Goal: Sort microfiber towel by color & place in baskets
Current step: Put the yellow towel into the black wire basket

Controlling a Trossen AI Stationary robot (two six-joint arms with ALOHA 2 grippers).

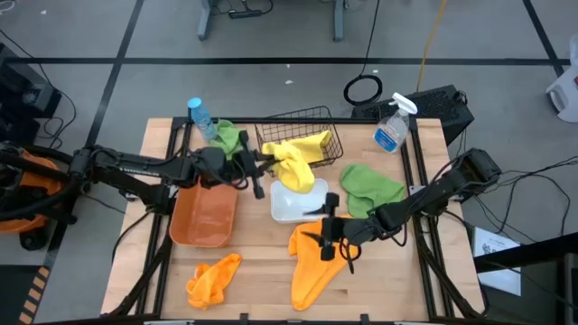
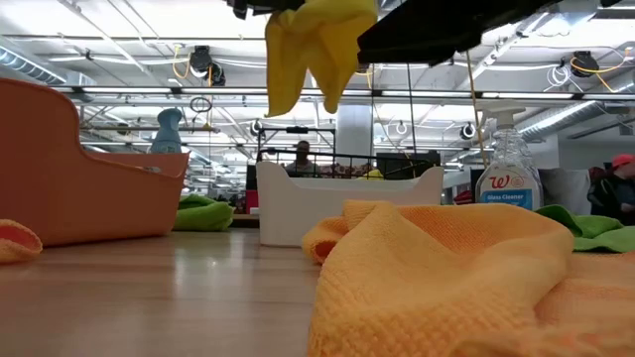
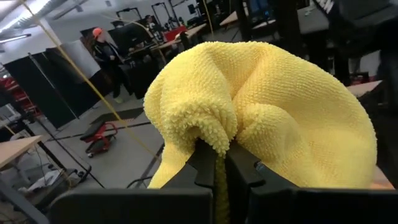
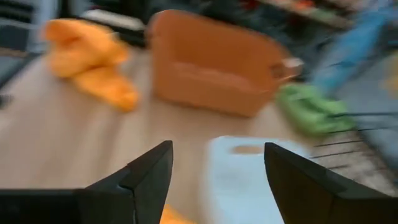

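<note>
Overhead, left end effector pinches yellow towel hanging lengthwise down; right end effector gapes empty.

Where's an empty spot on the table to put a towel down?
Bare wood lies along the near edge, between the small orange towel and the big orange towel, and in the near corner right of that towel. The back is crowded: wire basket, white bin, orange tub, green towels and spray bottle.
</note>
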